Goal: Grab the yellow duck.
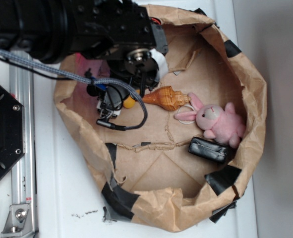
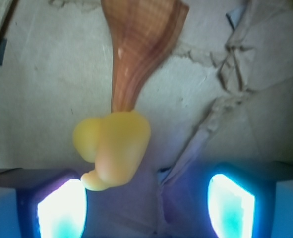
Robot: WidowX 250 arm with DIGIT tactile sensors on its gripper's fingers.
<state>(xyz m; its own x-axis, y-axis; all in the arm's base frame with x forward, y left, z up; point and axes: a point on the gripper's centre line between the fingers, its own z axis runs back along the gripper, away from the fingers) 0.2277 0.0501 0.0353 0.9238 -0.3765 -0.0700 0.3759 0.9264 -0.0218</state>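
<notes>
The yellow duck [image 2: 114,148] lies on the brown paper floor of the bag, touching the narrow tip of the orange-brown seashell [image 2: 141,44]. In the exterior view only a small yellow patch of the duck [image 1: 130,102] shows beside the shell [image 1: 168,97], under the arm. My gripper [image 2: 146,208] is open, its two glowing pads [image 2: 62,210] wide apart at the bottom of the wrist view. The duck's lower end sits just ahead of the left pad, left of the gap's middle. Nothing is held between the pads.
A crumpled brown paper bag wall [image 1: 250,94] patched with black tape rings the work area. A pink plush bunny [image 1: 216,121] and a black box [image 1: 209,149] lie at the right. A metal rail [image 1: 22,148] runs along the left outside the bag.
</notes>
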